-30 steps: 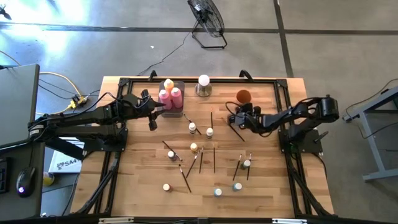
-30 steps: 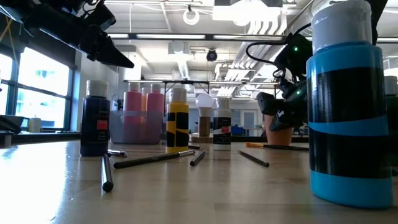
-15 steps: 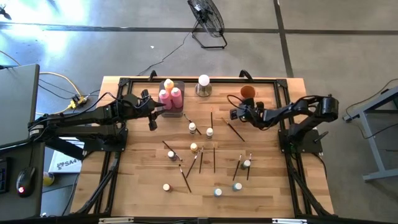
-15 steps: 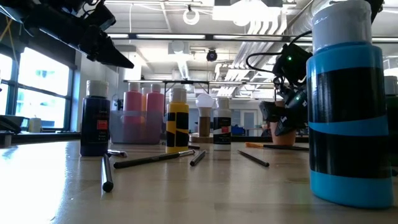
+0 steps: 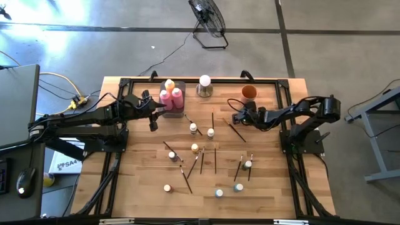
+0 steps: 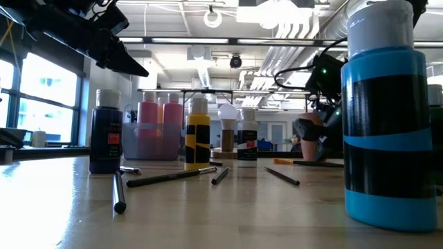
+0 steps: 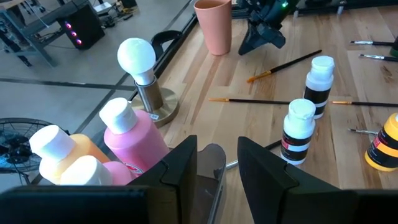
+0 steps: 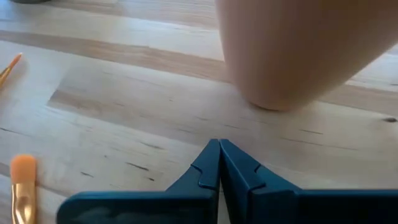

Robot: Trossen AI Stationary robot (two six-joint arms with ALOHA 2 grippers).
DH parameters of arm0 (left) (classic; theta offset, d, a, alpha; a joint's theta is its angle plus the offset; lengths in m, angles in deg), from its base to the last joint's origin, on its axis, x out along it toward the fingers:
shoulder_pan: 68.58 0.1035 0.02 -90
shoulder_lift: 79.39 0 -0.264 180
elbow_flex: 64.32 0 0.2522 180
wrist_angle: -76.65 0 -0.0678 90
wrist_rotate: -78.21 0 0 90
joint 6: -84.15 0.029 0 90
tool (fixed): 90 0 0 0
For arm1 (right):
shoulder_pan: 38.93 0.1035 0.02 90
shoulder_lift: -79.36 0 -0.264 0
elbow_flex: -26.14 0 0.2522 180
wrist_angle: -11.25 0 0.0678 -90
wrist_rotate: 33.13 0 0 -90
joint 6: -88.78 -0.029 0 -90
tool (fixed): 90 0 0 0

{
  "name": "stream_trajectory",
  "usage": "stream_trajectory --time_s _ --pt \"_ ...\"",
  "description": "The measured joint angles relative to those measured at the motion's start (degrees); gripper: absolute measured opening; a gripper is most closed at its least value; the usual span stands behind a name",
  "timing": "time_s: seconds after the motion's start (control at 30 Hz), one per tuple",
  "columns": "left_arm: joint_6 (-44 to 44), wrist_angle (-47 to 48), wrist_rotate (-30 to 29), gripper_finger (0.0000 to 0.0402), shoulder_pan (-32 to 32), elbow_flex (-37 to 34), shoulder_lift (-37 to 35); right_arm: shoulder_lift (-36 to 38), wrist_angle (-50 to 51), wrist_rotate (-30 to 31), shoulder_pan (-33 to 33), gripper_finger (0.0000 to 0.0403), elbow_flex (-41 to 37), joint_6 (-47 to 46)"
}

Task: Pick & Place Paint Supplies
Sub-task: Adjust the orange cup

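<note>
Several tiny white-capped paint bottles point(image 5: 194, 128) and thin dark paintbrushes point(image 5: 214, 159) are scattered over the wooden table. The pink bottles point(image 5: 166, 97) and a yellow one point(image 5: 169, 84) stand in the grey tray point(image 5: 182, 83). My left gripper point(image 5: 152, 124) is open and hangs beside the tray's near corner, its fingers on either side of the tray rim point(image 7: 212, 160) in the left wrist view. My right gripper point(image 5: 239, 116) is shut and empty, low over the table just short of the orange cup point(image 8: 292, 50). An orange-tipped brush point(image 8: 22, 180) lies flat on the table beside it.
The white ball on its metal base point(image 5: 204, 81) stands at the far edge, between the tray and the orange cup point(image 5: 249, 92). A blue-and-black bottle point(image 6: 384, 117) fills the low view's right side. A black frame rims the table. Bare wood lies along the near-left part.
My right gripper has come down a little toward the table top and has stayed shut. The brush beside it has stayed on the table.
</note>
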Motion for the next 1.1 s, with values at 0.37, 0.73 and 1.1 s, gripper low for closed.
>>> stream_trajectory --time_s 0.37,0.73,1.1 --pt "0.0 0.0 0.0 0.0111 0.0 0.0 0.0 0.0 3.7 3.2 0.7 0.0002 0.0 -5.1" --pt "0.1 0.0 0.0 0.0111 0.0 0.0 0.0 0.0 6.9 8.1 0.7 0.0002 -0.1 -8.1" --pt "0.2 0.0 0.0 0.0111 0.0 0.0 0.0 -0.1 6.3 15.2 0.5 0.0002 -0.2 -8.0"
